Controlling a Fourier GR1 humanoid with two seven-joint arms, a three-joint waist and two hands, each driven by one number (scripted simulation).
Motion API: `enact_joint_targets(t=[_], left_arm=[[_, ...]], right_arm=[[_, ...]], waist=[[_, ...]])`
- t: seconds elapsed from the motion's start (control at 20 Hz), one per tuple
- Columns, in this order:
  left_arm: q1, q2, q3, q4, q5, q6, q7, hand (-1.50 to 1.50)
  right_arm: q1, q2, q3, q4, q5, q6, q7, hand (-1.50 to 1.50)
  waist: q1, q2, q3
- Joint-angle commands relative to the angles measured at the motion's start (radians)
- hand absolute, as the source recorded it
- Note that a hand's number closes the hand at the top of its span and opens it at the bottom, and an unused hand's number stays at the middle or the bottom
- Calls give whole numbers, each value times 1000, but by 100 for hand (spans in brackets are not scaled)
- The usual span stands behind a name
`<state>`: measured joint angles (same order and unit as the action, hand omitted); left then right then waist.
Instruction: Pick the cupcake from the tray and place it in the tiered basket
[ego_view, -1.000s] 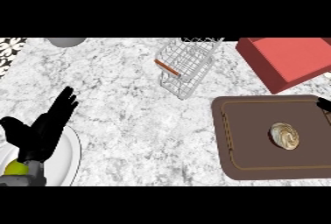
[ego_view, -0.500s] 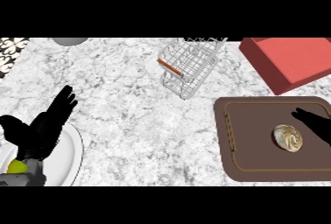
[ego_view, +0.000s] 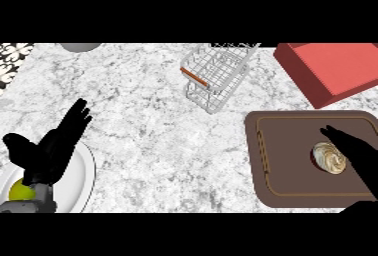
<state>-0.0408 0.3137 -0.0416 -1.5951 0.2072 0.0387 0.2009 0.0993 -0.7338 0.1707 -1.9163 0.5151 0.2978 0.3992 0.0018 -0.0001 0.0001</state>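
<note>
— Where is the cupcake?

— 1 small cupcake with swirled cream frosting (ego_view: 328, 157) sits on the brown rectangular tray (ego_view: 284, 160), in the tray's right half. The tray lies at the right side of the white marbled counter (ego_view: 155, 130).

— And the hands?

— 2 show. The black right hand (ego_view: 360, 157) comes in from the lower right and lies over the tray, its fingers stretched out straight and not curled round anything. It covers the cupcake's right edge; whether it touches the frosting, I cannot tell.

— The other 1?

— The black left hand (ego_view: 48, 155) rests at the lower left, fingers straight and spread, pointing up and to the right, holding nothing. It shows over the white round plate (ego_view: 83, 172), and a yellow-green fruit (ego_view: 21, 190) peeks out on that plate beside the wrist.

— The basket?

— The wire tiered basket (ego_view: 218, 75) stands near the counter's far edge, above and left of the tray and well apart from it. A short orange-brown bar (ego_view: 196, 76) runs along its left side. Just right of the basket sits a red box (ego_view: 336, 70), its near corner close above the tray.
</note>
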Motion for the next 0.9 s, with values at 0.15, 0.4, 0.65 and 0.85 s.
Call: enact_joint_targets(t=[0.15, 0.4, 0.65, 0.85], left_arm=[[-21, -29, 25, 62, -37, -31, -13, 0], [-25, -43, 47, 91, -38, -62, -57, 0], [-3, -43, 87, 37, -46, -90, -14, 0], [-19, -36, 110, 84, -27, -106, -43, 0]], right_arm=[[-21, 86, -25, 188, 156, -66, -151, -150], [-127, 135, -37, 339, 243, -126, -221, -150], [-68, 167, -102, 310, 293, -104, -250, -150], [-106, 179, -55, 420, 282, -21, -247, 150]], waist=[[-3, 0, 0], [1, 1, 0], [-2, 0, 0], [0, 1, 0]])
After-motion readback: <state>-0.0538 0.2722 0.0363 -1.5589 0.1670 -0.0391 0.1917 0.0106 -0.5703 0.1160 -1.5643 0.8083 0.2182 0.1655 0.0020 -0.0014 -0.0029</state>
